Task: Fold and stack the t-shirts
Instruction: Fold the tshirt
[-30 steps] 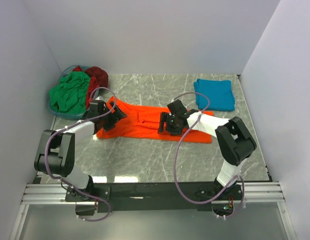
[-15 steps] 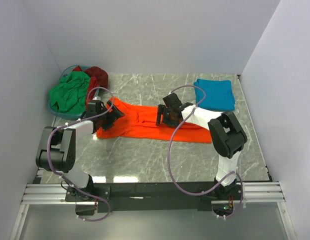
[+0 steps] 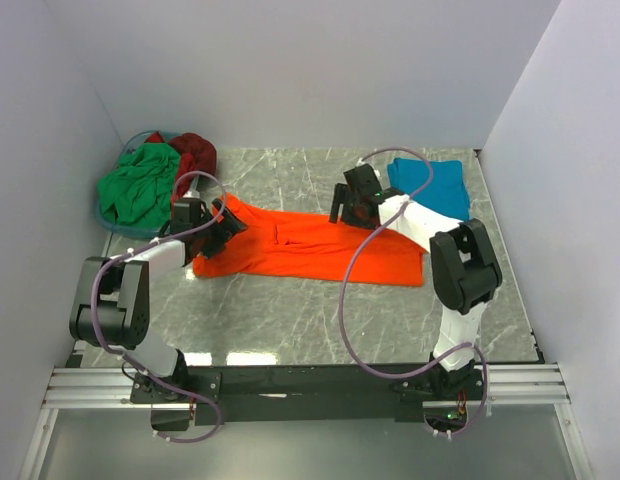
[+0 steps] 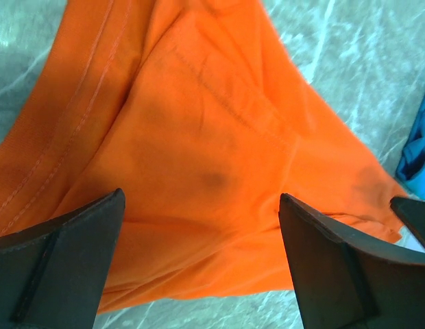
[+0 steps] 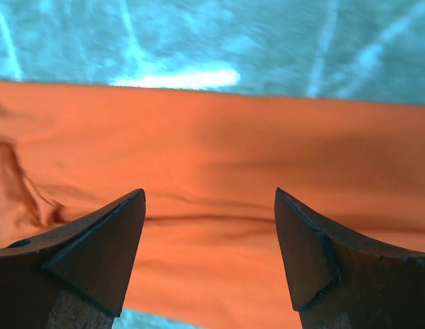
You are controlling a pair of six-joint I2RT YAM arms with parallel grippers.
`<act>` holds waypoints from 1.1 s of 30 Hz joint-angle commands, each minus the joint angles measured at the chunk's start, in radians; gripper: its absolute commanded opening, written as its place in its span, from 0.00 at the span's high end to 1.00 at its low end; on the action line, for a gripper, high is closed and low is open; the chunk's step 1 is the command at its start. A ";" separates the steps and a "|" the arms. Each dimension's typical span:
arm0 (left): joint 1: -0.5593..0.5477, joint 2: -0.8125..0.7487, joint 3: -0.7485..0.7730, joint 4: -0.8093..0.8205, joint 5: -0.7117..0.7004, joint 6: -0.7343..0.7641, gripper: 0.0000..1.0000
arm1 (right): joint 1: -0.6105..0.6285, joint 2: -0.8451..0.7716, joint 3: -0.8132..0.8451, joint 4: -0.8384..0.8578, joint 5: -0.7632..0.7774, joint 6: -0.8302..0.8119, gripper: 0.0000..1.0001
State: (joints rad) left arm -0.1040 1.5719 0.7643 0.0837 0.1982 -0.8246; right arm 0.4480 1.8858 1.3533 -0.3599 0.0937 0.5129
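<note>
The orange t-shirt (image 3: 300, 248) lies spread as a long strip across the middle of the table. My left gripper (image 3: 230, 222) is open over its left end; in the left wrist view the cloth (image 4: 199, 164) fills the space between the spread jaws. My right gripper (image 3: 348, 212) is open at the shirt's far edge; the right wrist view shows the orange cloth (image 5: 212, 205) between the spread jaws. The teal t-shirt (image 3: 430, 188) lies folded at the back right. The green t-shirt (image 3: 138, 185) and the dark red t-shirt (image 3: 195, 153) lie crumpled in the basket.
A blue plastic basket (image 3: 112, 224) stands at the back left corner. White walls close the table on three sides. Grey marble table surface (image 3: 290, 320) shows in front of the orange shirt.
My right gripper has moved from the middle of the orange shirt back and to the right, to the shirt's far edge. The left gripper has shifted only slightly.
</note>
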 commanded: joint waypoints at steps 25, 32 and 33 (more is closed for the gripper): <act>-0.105 0.576 0.650 -0.143 0.073 -0.005 0.00 | -0.109 -0.204 -0.472 0.006 -0.158 0.035 0.10; -0.193 0.799 0.984 -0.232 0.102 -0.016 0.01 | 0.210 -0.367 -0.674 0.012 -0.251 0.183 0.08; -0.204 0.822 1.056 -0.234 0.107 -0.025 0.00 | 0.251 -0.390 -0.683 0.013 -0.264 0.199 0.08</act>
State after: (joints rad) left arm -0.2634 2.3020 1.7065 -0.0547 0.2756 -0.8520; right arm 0.5953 1.5024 0.7555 -0.2489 -0.0429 0.5972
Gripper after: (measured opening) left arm 0.994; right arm 0.916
